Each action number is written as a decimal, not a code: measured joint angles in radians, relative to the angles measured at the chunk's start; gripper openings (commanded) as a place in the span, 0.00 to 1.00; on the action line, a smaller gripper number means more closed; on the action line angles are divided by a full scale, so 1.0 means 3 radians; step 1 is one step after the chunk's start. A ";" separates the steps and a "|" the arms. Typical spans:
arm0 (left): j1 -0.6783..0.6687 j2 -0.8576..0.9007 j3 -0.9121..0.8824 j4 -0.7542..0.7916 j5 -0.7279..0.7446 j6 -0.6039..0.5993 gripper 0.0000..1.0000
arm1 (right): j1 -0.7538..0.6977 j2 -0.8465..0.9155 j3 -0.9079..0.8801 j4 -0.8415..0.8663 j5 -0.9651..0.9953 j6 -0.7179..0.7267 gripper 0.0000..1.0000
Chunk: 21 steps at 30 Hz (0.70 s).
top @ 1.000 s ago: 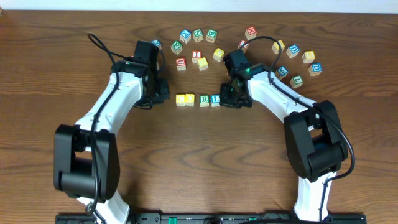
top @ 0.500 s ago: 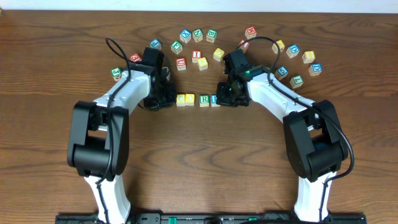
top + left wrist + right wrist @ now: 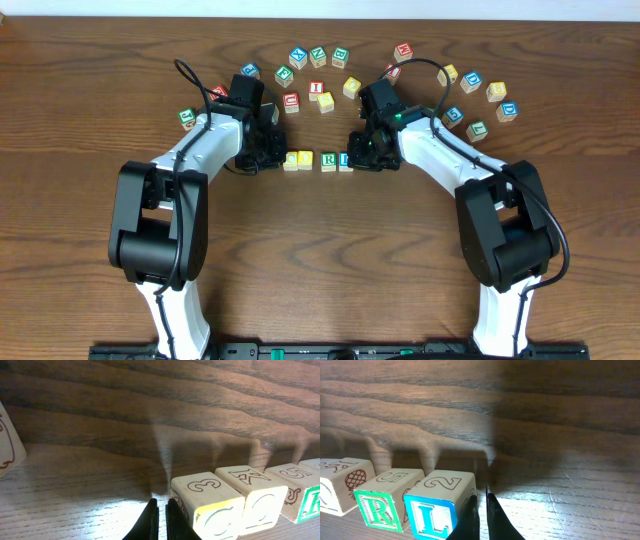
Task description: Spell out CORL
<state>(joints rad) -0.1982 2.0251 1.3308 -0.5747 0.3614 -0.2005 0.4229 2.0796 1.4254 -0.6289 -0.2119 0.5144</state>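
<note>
The left pincer (image 3: 161, 510), tips pressed together and empty, sits low on the worktop (image 3: 100, 420) just beside the first yellow cube (image 3: 202, 497), likely as a blunt pusher. The second yellow cube (image 3: 252, 490), R cube (image 3: 390, 492) and L cube (image 3: 442, 497) follow. The right pincer (image 3: 482, 505), likewise pressed together, flanks the L cube, probably to square the row.

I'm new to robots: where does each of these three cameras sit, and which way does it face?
Overhead: above the table, looking down at a slant; left arm, right arm and the row of four blocks show.
Left wrist: low on the left arm, facing the end yellow block; shut left claw shows.
Right wrist: low on the right arm, facing the L block; shut right claw shows.
Shared: all three see that row.
</note>
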 measured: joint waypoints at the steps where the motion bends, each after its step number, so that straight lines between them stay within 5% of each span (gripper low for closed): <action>1: 0.0000 0.0000 0.0000 0.0001 0.0000 0.0000 0.07 | 0.0000 0.0000 0.0000 0.0003 0.0000 0.0001 0.02; 21: -0.0134 0.0000 0.0000 0.0051 -0.0013 0.0060 0.07 | 0.0137 0.0000 -0.0003 0.0161 0.0089 0.0005 0.02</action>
<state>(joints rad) -0.2382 2.0251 1.3308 -0.5594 0.3576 -0.1825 0.4641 2.0796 1.4246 -0.5804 -0.1852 0.5159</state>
